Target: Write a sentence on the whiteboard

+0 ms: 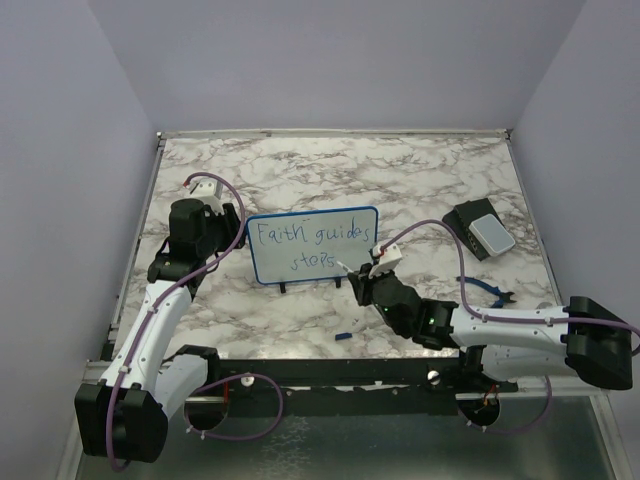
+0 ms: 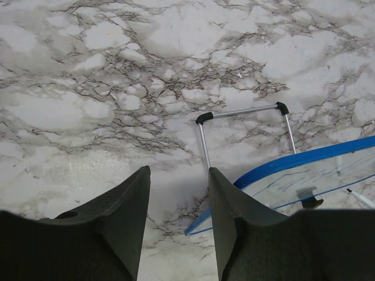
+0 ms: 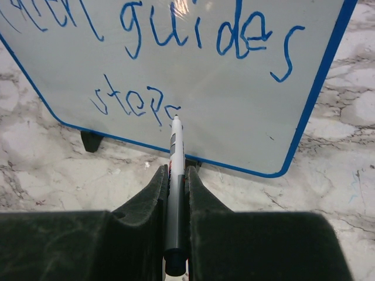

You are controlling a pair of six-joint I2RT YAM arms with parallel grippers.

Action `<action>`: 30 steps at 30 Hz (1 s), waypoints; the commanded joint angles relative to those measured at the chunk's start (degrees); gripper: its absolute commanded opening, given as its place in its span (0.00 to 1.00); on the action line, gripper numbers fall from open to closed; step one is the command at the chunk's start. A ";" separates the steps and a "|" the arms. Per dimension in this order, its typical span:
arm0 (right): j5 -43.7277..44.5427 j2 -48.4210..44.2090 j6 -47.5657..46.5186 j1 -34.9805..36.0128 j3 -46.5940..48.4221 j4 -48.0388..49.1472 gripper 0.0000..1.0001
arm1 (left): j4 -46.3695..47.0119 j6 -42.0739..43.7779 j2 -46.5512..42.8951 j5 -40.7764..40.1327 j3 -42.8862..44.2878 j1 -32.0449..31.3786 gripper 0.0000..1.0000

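Blue sentence [image 1: 310, 245] on whiteboard [image 1: 355, 264]; right hand [image 3: 176, 173] clamps marker [image 3: 175, 199].

We log the worktop [image 1: 420, 180] as white marble with grey-brown veining. Whiteboard [image 1: 355, 262] — glossy white face, thin blue frame, black feet. The sentence [image 1: 325, 235] is in blue ink. Marker [image 3: 174, 205]: grey-and-white barrel, dark butt. Left pincer [image 2: 179, 171] and right pincer [image 3: 176, 171] are both matt black. We note the left arm [image 1: 155, 320] and right arm [image 1: 520, 325] as white shells with black joints — cables [image 1: 215, 178] mauve. Block [image 1: 480, 230]: dark, with a pale grey pad. Walls [image 1: 60, 150]: pale lilac.
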 commanded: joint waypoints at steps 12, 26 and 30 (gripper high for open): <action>2.88 1.95 2.82 -0.08 0.97 -4.47 0.01 | 0.10 -0.09 -0.47 0.51 -0.88 -0.33 0.47; 4.06 3.93 1.83 -0.13 1.32 -3.02 0.01 | 0.15 -0.09 -0.30 0.52 -0.88 -0.33 0.47; 4.35 4.18 1.49 -0.13 1.31 -2.46 0.01 | 0.17 -0.02 -0.30 0.38 -0.81 -0.25 0.47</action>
